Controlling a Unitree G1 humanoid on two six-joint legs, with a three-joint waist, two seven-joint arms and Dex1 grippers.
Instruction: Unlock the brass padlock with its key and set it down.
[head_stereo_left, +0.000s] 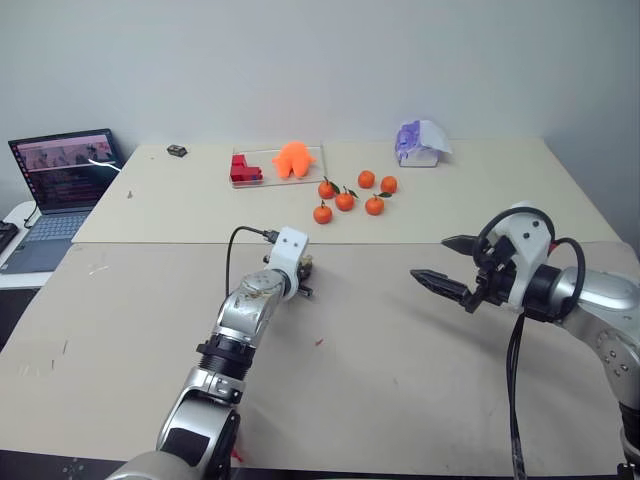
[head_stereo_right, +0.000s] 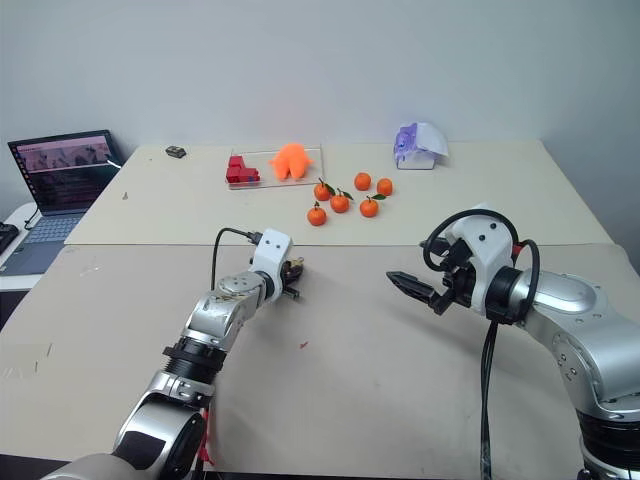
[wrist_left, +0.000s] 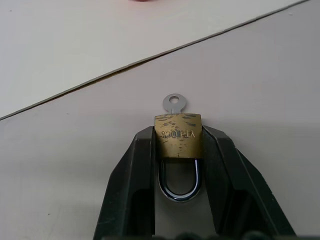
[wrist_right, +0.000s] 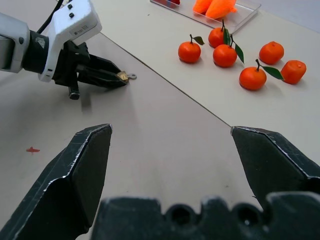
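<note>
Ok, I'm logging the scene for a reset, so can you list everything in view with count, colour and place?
brass padlock: one, yellow-gold, between the left gripper's fingers, shackle toward the wrist
key: one, silvery, sticking out of the padlock
tangerines: six, orange, far table
clear tray: one, holding a red block and an orange toy
purple-white object: one, far table
small dark object: one, far table
laptop: one, open, far left
left gripper: shut on the padlock
right gripper: open, empty

Small brass padlock (wrist_left: 178, 135), stamped body pinched between the left gripper (wrist_left: 178, 150) fingers just above the counter (wrist_left: 75, 150), close to the seam across its middle. Silver shackle seated, pointing back toward the wrist. Silver key (wrist_left: 174, 105) protruding from the body's far end.
</note>
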